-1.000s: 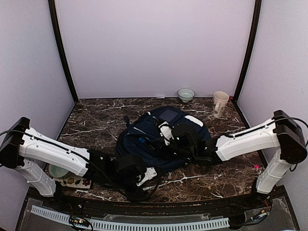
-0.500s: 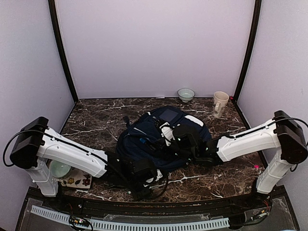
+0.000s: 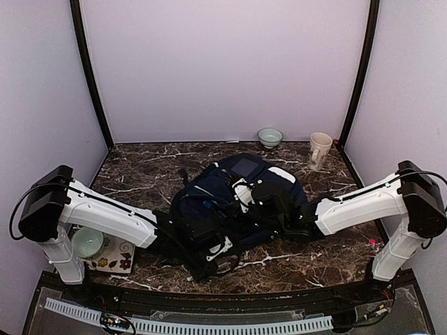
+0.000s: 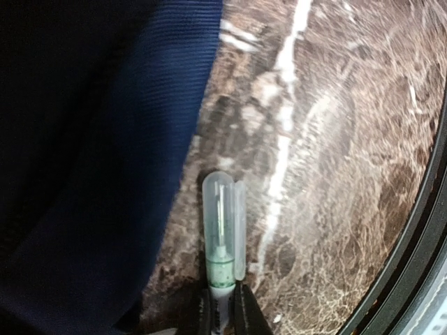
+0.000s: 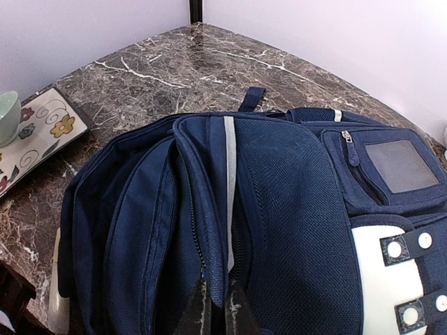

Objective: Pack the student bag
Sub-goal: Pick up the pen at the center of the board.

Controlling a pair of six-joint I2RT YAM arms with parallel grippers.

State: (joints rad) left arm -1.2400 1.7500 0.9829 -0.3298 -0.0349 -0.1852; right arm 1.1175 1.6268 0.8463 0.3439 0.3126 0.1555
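The student bag (image 3: 230, 183), navy with a white stripe and a white patch, lies in the middle of the marble table. My right gripper (image 5: 216, 307) is shut on the edge of a fabric flap (image 5: 209, 209) beside an open zipper and holds it up. At the bag's near edge, my left gripper (image 4: 223, 307) is shut on a pen (image 4: 222, 237) with a clear cap and a green band. The pen lies just above the marble, next to the bag's blue fabric (image 4: 126, 174). In the top view the left gripper (image 3: 222, 251) sits low in front of the bag.
A flowered tray (image 3: 112, 262) with a pale green bowl (image 3: 87, 243) sits at the near left. A small bowl (image 3: 269, 136) and a cream mug (image 3: 319, 150) stand by the back wall. The table's black front rail (image 4: 419, 230) runs close to the pen.
My left arm has reached right towards the bag's front edge, and its jaws have closed on the pen. The right arm still holds the flap.
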